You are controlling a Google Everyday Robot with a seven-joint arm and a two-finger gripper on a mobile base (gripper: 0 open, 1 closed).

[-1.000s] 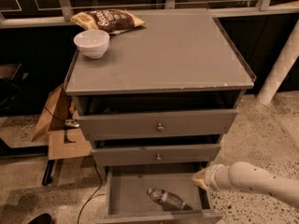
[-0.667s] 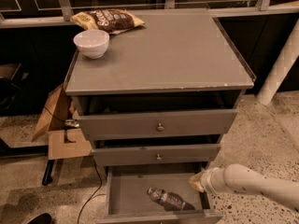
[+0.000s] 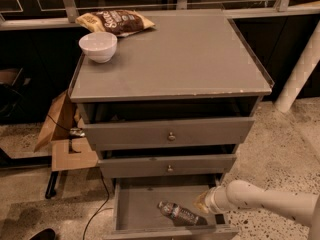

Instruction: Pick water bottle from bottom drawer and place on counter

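Note:
The water bottle (image 3: 179, 213) lies on its side in the open bottom drawer (image 3: 140, 204), white cap to the left, dark label band in its middle. My gripper (image 3: 201, 203) reaches in from the lower right on a white arm. Its tip is just above and to the right of the bottle's base end, over the drawer's right part. The counter (image 3: 180, 59) is the grey cabinet top above.
A white bowl (image 3: 98, 46) and a chip bag (image 3: 115, 21) sit at the counter's back left. Two upper drawers with round knobs (image 3: 171, 136) stand slightly open above the bottom drawer. Cardboard pieces (image 3: 62, 134) and a cable lie on the floor to the left. A white post (image 3: 300, 69) stands at right.
My gripper has moved left, further over the drawer and nearer to the bottle's base end. The bottle has not moved.

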